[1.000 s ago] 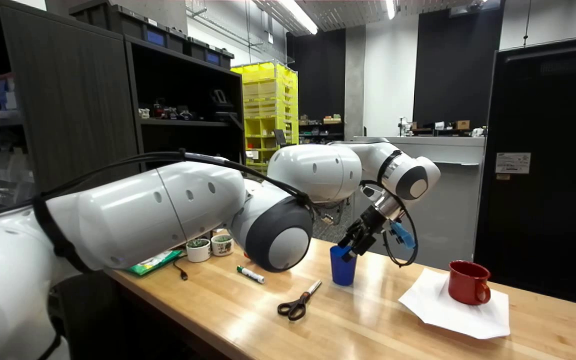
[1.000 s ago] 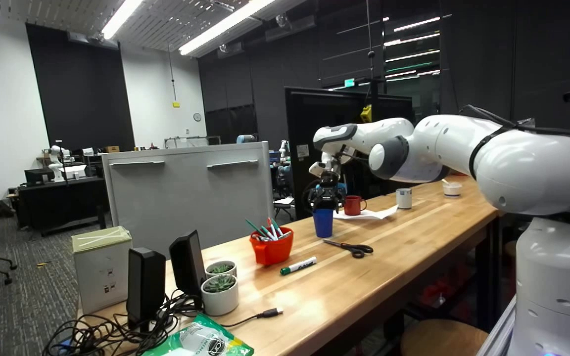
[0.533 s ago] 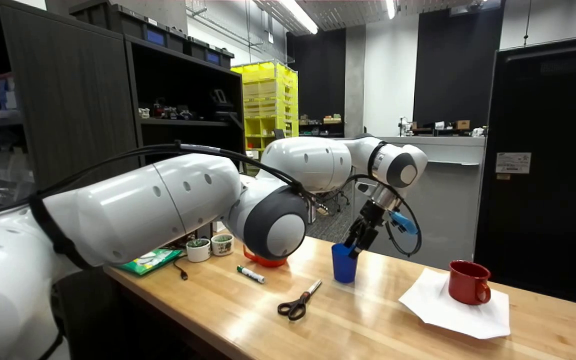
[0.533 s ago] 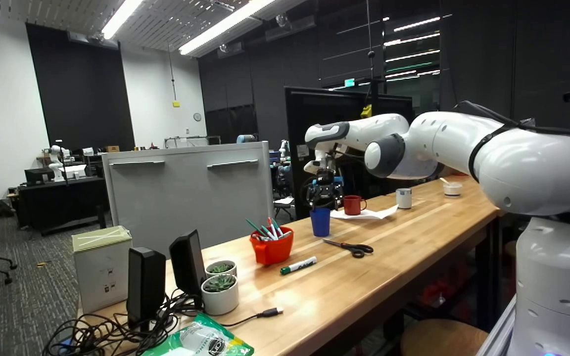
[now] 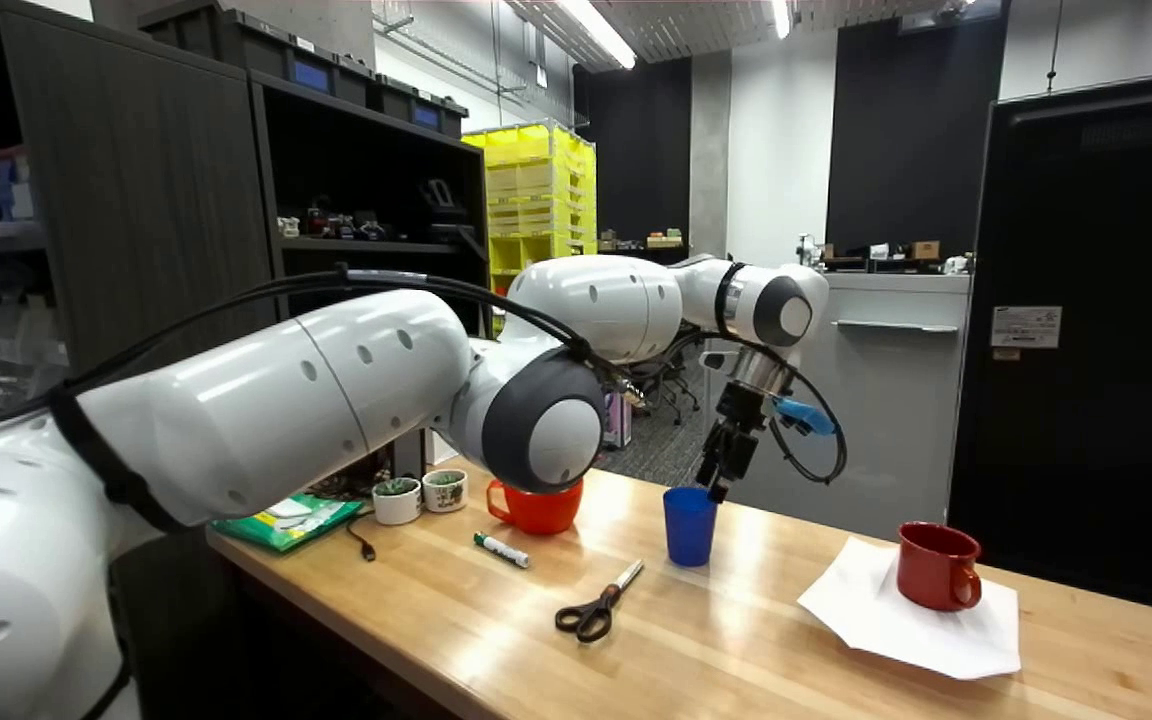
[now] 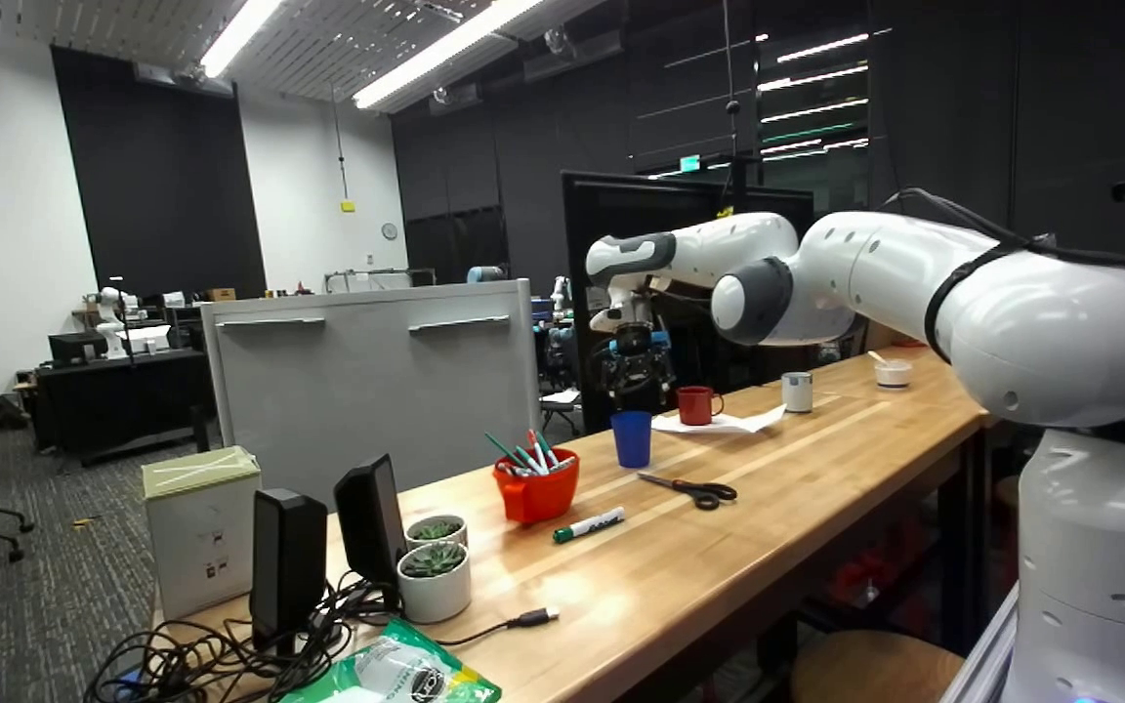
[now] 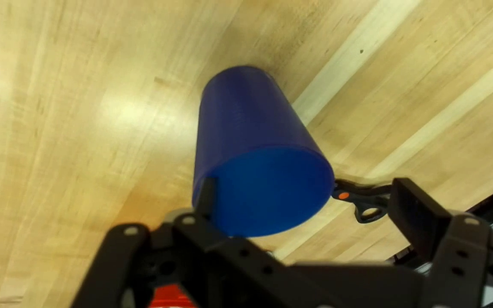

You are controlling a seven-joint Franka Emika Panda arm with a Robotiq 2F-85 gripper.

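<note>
A blue cup (image 5: 690, 530) stands upright on the wooden table. It also shows in an exterior view (image 6: 632, 441) and in the wrist view (image 7: 246, 115), where its open mouth faces the camera. My gripper (image 5: 715, 492) is just above the cup's rim, also in an exterior view (image 6: 643, 398). In the wrist view the gripper (image 7: 306, 194) is open, its jaws wide apart with nothing held. One finger overlaps the cup's rim there; I cannot tell whether it touches. The other finger is off to the side, over black scissors (image 7: 364, 199) lying on the table.
A red mug (image 5: 939, 565) stands on white paper (image 5: 921, 635). An orange-red container (image 6: 538, 488) holds pens. A green-capped marker (image 6: 589, 525), potted succulents (image 6: 434, 581), black speakers (image 6: 287, 566) and a green bag (image 6: 396, 669) are on the table. A white-grey cup (image 6: 797, 392) stands farther along.
My gripper has risen from around the cup's rim to just above it. The cup shifted slightly in the first half second, then stayed put. The orange-red container shows more from behind the arm.
</note>
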